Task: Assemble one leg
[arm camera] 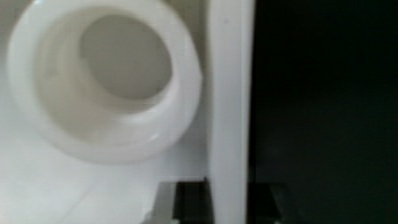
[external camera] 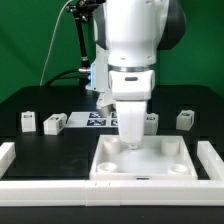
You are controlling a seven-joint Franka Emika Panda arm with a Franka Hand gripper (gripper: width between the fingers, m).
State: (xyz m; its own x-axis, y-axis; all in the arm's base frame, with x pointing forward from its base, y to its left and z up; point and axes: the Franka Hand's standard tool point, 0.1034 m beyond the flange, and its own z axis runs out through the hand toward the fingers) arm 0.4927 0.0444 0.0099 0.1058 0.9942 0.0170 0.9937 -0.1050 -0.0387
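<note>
White tray wall between jaws, beside tray socket (arm camera: 111,72)

Bright overhead light washes out the white arm (external camera: 135,40) above the black tabletop (external camera: 200,105); wrist view's close tray socket (arm camera: 107,80) is blurred, soft-shadowed.

My wrist view shows my fingertips, with the tray's white wall between them. At my wrist, a round socket (arm camera: 111,75) shows blurred and cropped. One leg (external camera: 152,121) sits half-hidden behind me.
</note>
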